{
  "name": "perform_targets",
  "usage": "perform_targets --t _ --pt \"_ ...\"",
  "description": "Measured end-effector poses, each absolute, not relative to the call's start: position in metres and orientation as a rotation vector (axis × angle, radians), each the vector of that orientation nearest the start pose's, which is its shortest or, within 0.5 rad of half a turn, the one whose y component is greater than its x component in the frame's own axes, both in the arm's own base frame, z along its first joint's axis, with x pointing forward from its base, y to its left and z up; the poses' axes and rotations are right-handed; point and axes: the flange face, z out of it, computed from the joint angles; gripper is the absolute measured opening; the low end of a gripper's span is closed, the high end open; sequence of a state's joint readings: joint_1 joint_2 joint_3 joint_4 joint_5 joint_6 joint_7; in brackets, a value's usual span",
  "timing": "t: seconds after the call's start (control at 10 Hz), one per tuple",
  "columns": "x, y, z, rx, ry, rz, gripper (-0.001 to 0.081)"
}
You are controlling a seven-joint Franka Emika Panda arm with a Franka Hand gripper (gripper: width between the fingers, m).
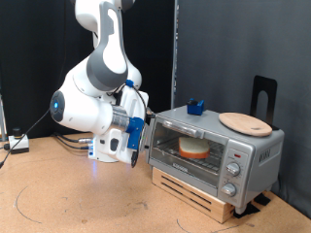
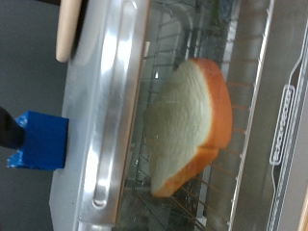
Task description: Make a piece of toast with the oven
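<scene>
The gripper is hanging at the oven's nine o'clock, by its door; whether its fingers are apart, I cannot tell. The piece of toast is lying inside on the rack. At twelve o'clock, a round wooden board is sitting on top.

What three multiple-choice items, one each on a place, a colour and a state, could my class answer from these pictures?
1. Where is the toast?
A. inside the oven
B. on the round board
C. on the table

2. What colour is the small object on the oven's top?
A. red
B. blue
C. green

3. How is the oven door?
A. lying open
B. removed
C. closed

Answers: 1 A, the slice sits on the rack behind the glass; 2 B, it is blue in both views; 3 C, the door stands upright against the front, with the gripper beside it.
</scene>
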State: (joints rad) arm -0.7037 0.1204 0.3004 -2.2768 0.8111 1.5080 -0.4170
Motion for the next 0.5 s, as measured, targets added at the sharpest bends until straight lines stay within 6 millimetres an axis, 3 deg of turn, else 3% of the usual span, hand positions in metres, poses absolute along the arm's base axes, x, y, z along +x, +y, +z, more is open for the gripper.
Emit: perform_targets --t 0.5 --pt "0.492 -0.118 0.293 -1.883 0.288 0.537 0.0808"
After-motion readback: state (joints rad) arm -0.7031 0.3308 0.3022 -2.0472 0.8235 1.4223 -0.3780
